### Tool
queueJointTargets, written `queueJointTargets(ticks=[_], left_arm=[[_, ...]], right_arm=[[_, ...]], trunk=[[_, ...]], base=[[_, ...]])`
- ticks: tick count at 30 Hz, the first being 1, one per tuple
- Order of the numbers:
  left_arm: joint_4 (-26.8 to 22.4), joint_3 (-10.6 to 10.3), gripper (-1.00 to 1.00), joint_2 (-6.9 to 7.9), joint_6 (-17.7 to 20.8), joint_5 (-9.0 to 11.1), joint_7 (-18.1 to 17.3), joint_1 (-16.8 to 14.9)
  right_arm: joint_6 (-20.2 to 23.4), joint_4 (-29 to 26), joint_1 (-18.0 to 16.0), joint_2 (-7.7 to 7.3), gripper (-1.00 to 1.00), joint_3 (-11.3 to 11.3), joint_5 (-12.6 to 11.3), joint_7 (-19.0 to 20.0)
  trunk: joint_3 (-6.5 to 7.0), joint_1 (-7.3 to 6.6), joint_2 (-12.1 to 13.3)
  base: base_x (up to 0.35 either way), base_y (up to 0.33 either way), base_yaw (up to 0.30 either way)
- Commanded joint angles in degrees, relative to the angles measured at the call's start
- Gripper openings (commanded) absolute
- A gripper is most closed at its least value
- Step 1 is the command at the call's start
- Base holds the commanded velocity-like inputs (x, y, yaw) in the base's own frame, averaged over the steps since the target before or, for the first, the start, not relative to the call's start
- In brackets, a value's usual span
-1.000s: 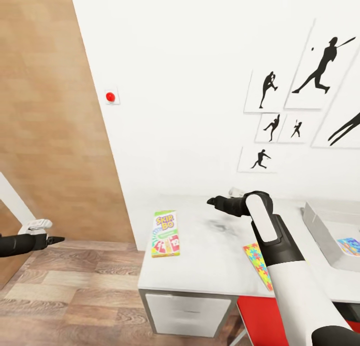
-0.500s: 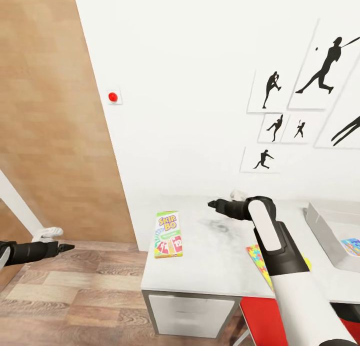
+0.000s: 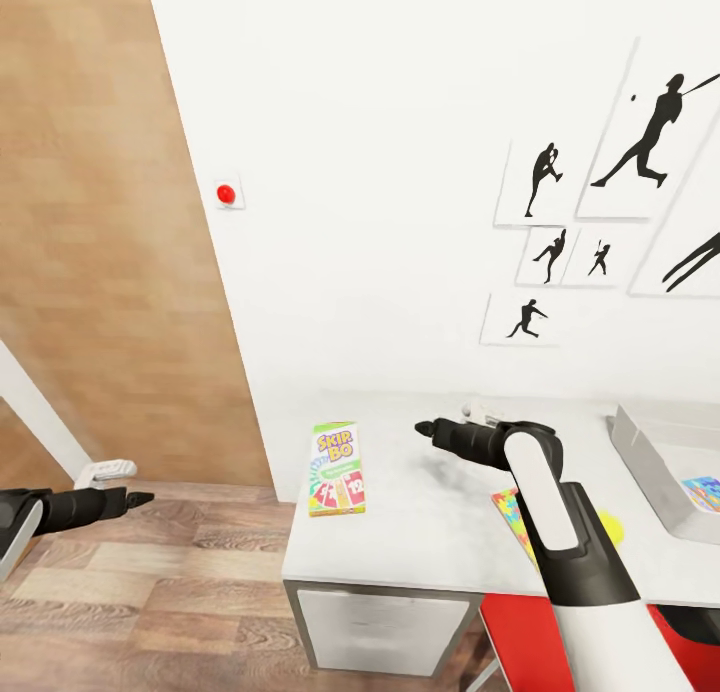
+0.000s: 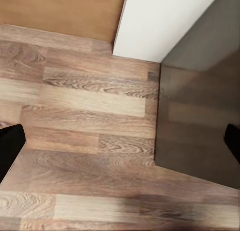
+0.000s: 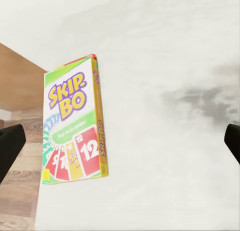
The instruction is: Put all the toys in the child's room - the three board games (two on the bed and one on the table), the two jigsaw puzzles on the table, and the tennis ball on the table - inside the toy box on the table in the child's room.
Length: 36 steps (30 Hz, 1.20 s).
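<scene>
Lying flat near the left edge of the pale grey worktop [image 3: 420, 532] is the green-and-white Skip-Bo board game box [image 3: 336, 468], its printed face up. The right hand [image 3: 424, 431] hangs above the worktop to the right of that box, apart from it; in the right wrist view its two dark fingertips [image 5: 10, 147] stand wide at the frame edges with nothing between them, the box [image 5: 75, 125] ahead. A multicoloured jigsaw puzzle [image 3: 512, 517] and a yellow-green tennis ball [image 3: 609, 528] lie beside the right forearm. At the worktop's right end stands the grey open toy box [image 3: 640, 452]. The left hand [image 3: 143, 497] is out over the wooden plank floor [image 3: 150, 582], well apart from the worktop, spread and empty.
</scene>
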Motion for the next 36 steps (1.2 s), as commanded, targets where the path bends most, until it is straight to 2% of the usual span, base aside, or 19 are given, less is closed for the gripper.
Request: queueJointTargets(ticks=[1, 36], left_arm=[[-0.01, 0.06, 1.0, -0.01, 0.16, 0.53, 0.27, -0.05], [0.0, 0.07, 1.0, -0.76, -0.53, 0.47, 0.64, -0.05]], right_arm=[[0.15, -0.1, 0.27, 0.01, 1.0, 0.0, -0.59, -0.59], [0.09, -0.1, 0.93, 0.0, 1.0, -0.11, -0.93, -0.18]], trunk=[[-0.12, 0.04, -0.12], [-0.12, 0.04, -0.12]], base=[[0.0, 0.06, 0.0], [0.011, 0.111, -0.003]])
